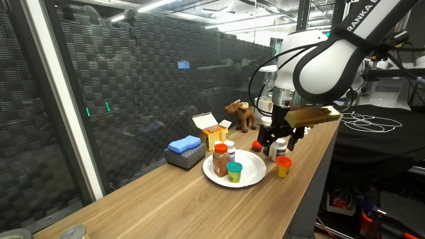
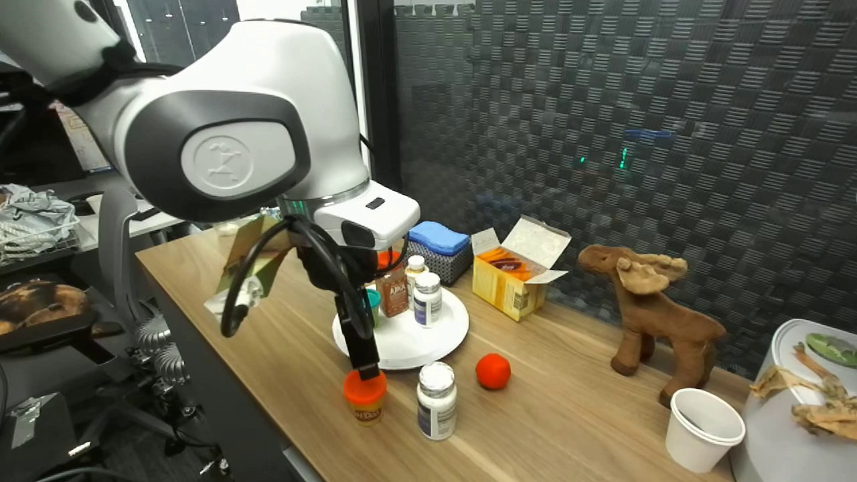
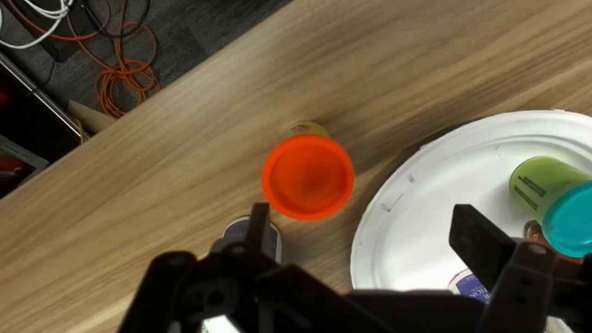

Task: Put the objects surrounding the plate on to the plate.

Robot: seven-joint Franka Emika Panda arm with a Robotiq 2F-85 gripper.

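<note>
In an exterior view, the camera looks down along the table (image 1: 159, 212), wall (image 1: 172, 86) left, plate (image 1: 255, 166) mid-distance. In an exterior view facing roughly opposite, the wall is right, the moose (image 2: 663, 321) nearer than the plate. Both share all these. The wrist view, closest, looks steeply down on tub (image 3: 308, 177) and plate.

Three white-capped bottles (image 2: 437, 408), two tubs (image 1: 283, 167), one jar (image 1: 221, 162), one ball (image 2: 493, 371), one plate (image 1: 254, 167)
</note>
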